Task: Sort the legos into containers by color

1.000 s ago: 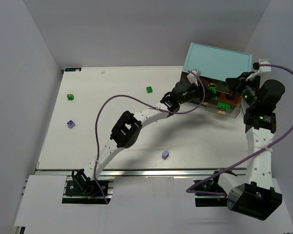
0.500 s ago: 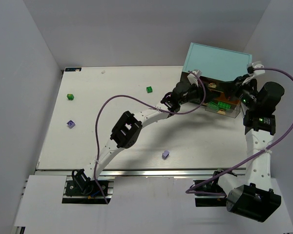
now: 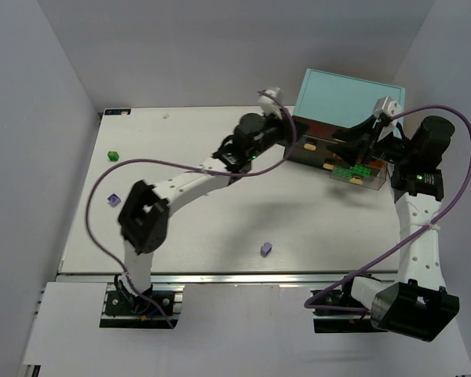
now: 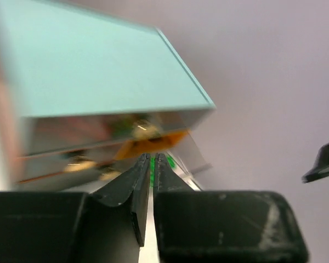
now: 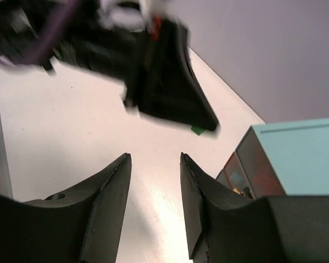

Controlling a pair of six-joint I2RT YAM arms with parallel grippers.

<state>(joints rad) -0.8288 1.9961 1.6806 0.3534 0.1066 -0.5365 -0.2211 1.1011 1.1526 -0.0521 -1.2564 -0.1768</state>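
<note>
The teal cabinet (image 3: 347, 91) is standing at the far right corner of the worktop (image 3: 220, 220), and both arms are crowding its front. The left arm is stretching across the far half of the worktop, and its purple cable (image 3: 141, 163) is looping out toward the left edge. The left gripper (image 3: 297, 135) is hanging just beside the cabinet's left front corner. The right gripper (image 3: 339, 146) is reaching in from the right, over the drawer fronts with their tan handles.

An open drawer (image 3: 369, 182) is jutting toward the near edge, with green bricks (image 3: 352, 170) lying inside it, just beside and below the right gripper.

A loose green brick (image 3: 112, 155) is lying near the left edge, and a lavender brick (image 3: 112, 201) is lying nearer along that edge. A second lavender brick (image 3: 265, 249) is lying close to the near edge, well apart from both grippers.

The left wrist view is showing what the top view cannot: this gripper's fingers are pressed together with nothing between them, and green is showing past their tips under the cabinet.

The right wrist view is showing its fingers spread and empty over bare worktop. The other arm is blurring across above them, with a small green fleck (image 5: 197, 130) at its edge; I cannot tell whether it is a brick.
</note>
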